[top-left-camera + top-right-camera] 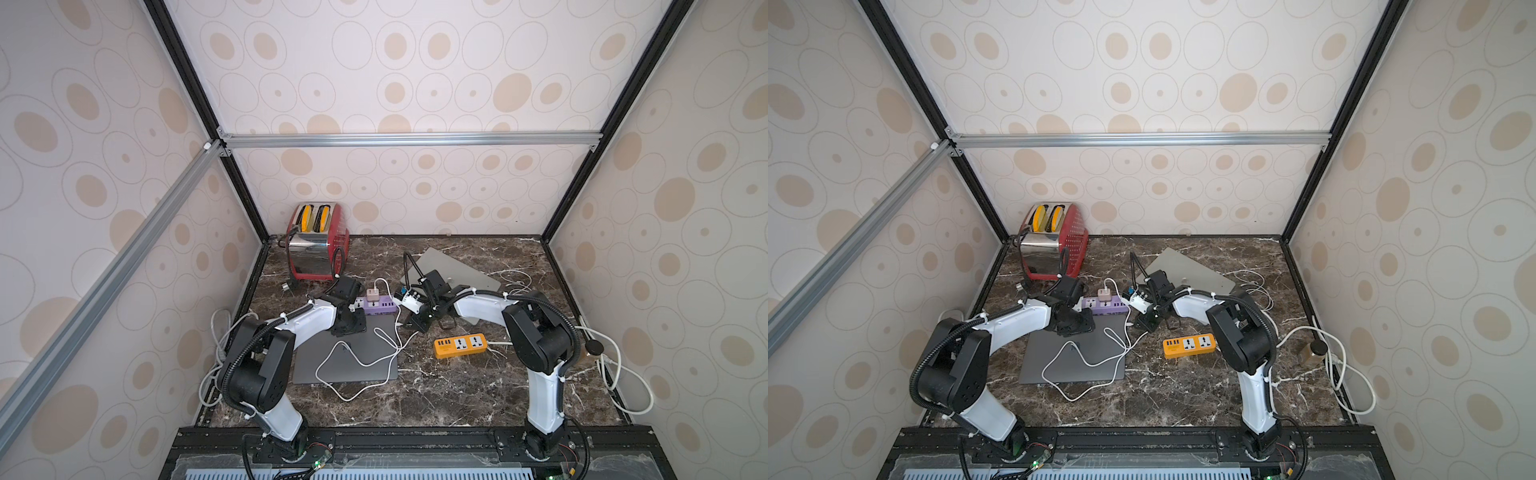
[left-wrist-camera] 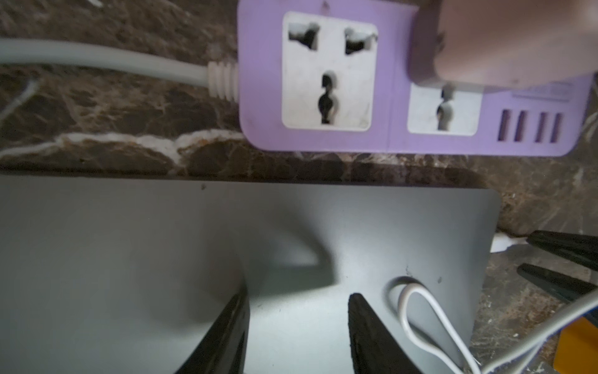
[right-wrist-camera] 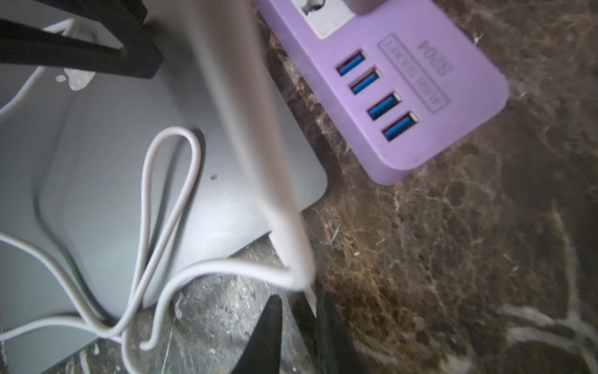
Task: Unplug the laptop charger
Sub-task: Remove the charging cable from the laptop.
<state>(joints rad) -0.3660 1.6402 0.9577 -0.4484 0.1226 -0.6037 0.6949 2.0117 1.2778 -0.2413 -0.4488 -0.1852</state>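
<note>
Right gripper (image 3: 299,302) flanks white cable (image 3: 226,268) | right wrist view | top views unclear

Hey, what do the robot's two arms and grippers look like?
The left arm and right arm have white shells, black joints and black ribbed cable hoses fastened by white ties. The left gripper and right gripper have black tapered fingers.

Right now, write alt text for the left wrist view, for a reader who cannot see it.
A pinkish charger block sits plugged into a purple power strip beside its empty socket, on dark marble. Next to the strip lies a closed grey laptop, the left gripper open over its lid, a white cable looped on it.
</note>
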